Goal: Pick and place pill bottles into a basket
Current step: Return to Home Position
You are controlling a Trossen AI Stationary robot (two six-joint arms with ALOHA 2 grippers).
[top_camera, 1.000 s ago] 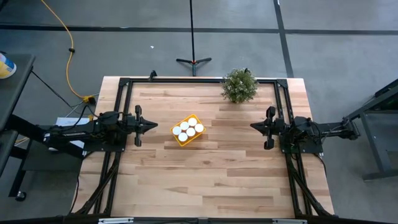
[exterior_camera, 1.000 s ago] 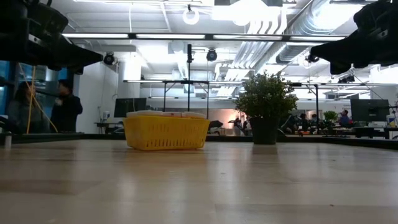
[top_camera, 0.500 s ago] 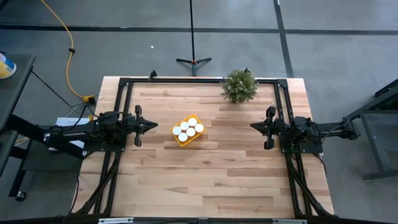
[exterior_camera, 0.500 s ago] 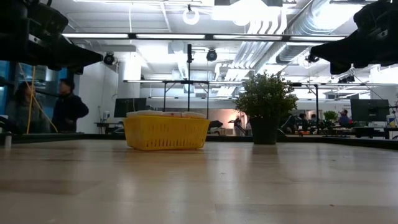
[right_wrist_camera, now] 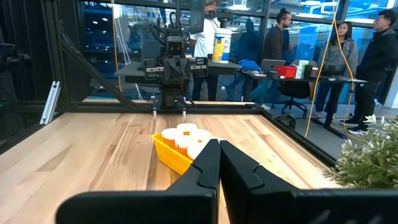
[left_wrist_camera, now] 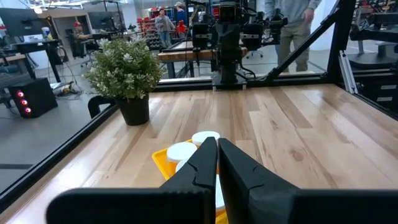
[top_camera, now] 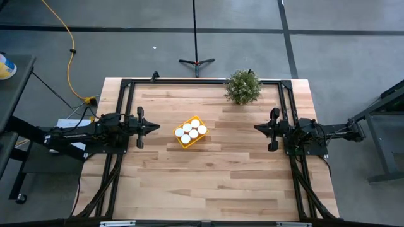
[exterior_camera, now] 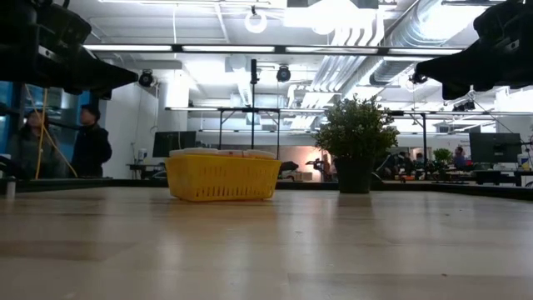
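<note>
The yellow basket stands on the table a little left of centre, with several white-capped pill bottles upright inside it. It also shows in the low view, in the left wrist view and in the right wrist view. My left gripper hovers slightly open and empty to the basket's left. My right gripper hovers shut and empty well to the basket's right. In their own wrist views the left fingertips and the right fingertips lie nearly together.
A green potted plant stands near the table's far edge, right of centre. A black frame runs along the table's far and side edges. People stand in the room beyond the table.
</note>
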